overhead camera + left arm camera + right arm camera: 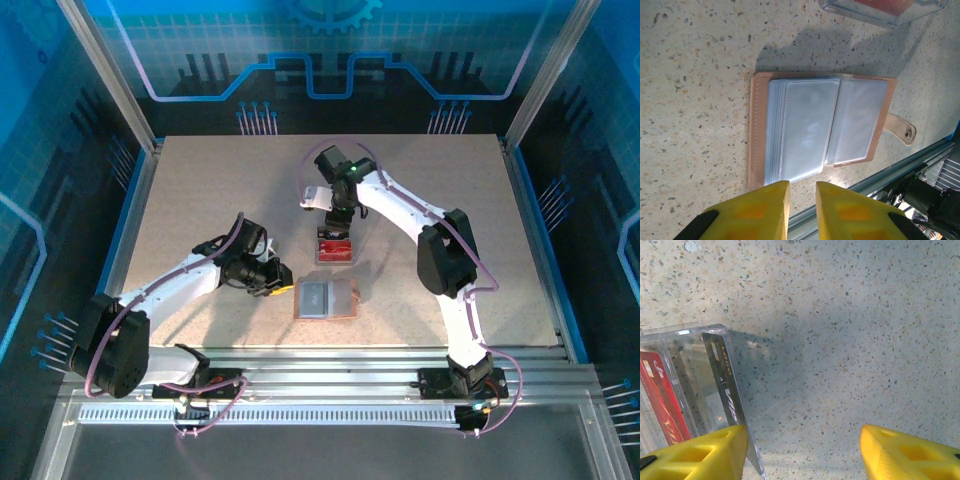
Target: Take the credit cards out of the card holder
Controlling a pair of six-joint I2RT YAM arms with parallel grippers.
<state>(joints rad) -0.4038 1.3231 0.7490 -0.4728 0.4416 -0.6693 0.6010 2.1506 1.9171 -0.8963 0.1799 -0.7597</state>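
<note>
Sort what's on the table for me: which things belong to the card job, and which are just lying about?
Belongs to the job:
- card holder, lying open on the table
- red credit cards, standing in the clear box

Not named in the job:
- clear plastic box, holding those cards beyond the holder

The left arm (175, 285) reaches from the lower left toward the frame's centre. The left gripper (277, 284) is held low and tilted, its yellow fingers (760, 212) a narrow gap apart with nothing between them. The right arm (440, 260) rises from the lower right and folds back toward upper centre. The right gripper (334, 231) points down, its fingers (705, 455) spread wide.
</note>
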